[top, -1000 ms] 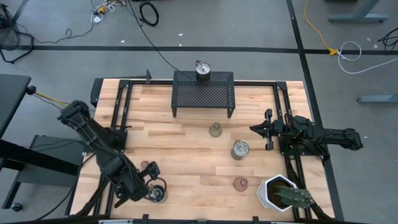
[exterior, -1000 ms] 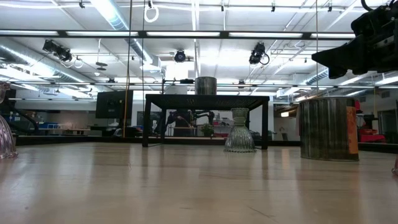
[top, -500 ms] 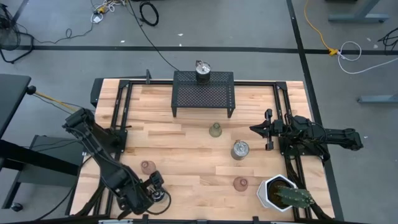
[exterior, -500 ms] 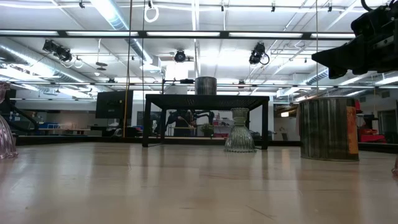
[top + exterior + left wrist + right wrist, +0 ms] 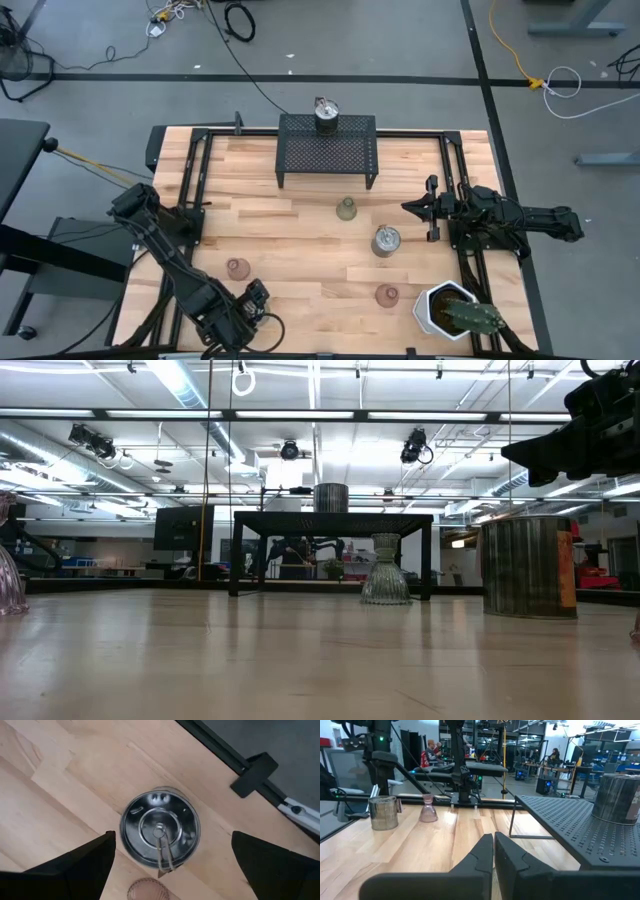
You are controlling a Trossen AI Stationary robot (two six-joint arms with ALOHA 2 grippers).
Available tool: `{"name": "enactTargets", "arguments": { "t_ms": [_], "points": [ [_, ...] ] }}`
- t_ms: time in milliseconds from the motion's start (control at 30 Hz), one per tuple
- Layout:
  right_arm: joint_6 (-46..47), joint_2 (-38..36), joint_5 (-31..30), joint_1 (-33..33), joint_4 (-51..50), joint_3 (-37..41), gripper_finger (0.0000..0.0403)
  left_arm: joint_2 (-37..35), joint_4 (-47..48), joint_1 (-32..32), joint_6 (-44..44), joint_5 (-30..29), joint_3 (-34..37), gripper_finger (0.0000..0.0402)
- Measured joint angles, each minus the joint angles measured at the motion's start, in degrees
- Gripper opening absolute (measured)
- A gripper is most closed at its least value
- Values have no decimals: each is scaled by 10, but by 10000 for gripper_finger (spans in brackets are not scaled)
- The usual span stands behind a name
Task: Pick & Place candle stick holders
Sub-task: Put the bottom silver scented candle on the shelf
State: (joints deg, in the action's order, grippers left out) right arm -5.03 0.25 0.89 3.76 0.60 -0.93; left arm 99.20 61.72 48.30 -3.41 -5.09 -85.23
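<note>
A silvery candle stick holder point(image 5: 160, 835) stands upright on the wooden table near its near-left corner. My left gripper point(image 5: 173, 840) hovers over it, pointing down, open, one finger on each side and clear of it; in the high view the gripper point(image 5: 256, 298) hides it. A pink glass holder point(image 5: 237, 267) stands just beyond. Other holders stand farther right: an olive-green one point(image 5: 346, 209), a silvery one point(image 5: 386, 240) and a pink one point(image 5: 387, 295). Another silvery one point(image 5: 326, 113) sits on the black mesh rack point(image 5: 327, 150). My right gripper point(image 5: 493, 851) waits shut at the table's right side.
A white pot with a cactus point(image 5: 447, 308) stands at the near right corner. Black rails point(image 5: 195, 175) run along the table's left, right and far sides. The olive-green holder stands between the rack and the near edge.
My left gripper has moved toward the table's near edge and a little down. It now stands over the silvery holder, which showed beside it before. It has stayed open. The holders have kept their places.
</note>
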Motion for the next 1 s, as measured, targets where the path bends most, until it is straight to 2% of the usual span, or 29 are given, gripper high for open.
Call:
{"name": "enactTargets", "arguments": {
  "t_ms": [300,467,1000],
  "points": [
    [0,0,0,0,0,0,20,2,-7,-26,47,0,0,399],
    [0,0,0,0,0,0,20,2,-4,-29,106,-2,0,399],
    [0,0,0,0,0,0,20,-7,-5,27,113,-42,3,399]
  ]
}}
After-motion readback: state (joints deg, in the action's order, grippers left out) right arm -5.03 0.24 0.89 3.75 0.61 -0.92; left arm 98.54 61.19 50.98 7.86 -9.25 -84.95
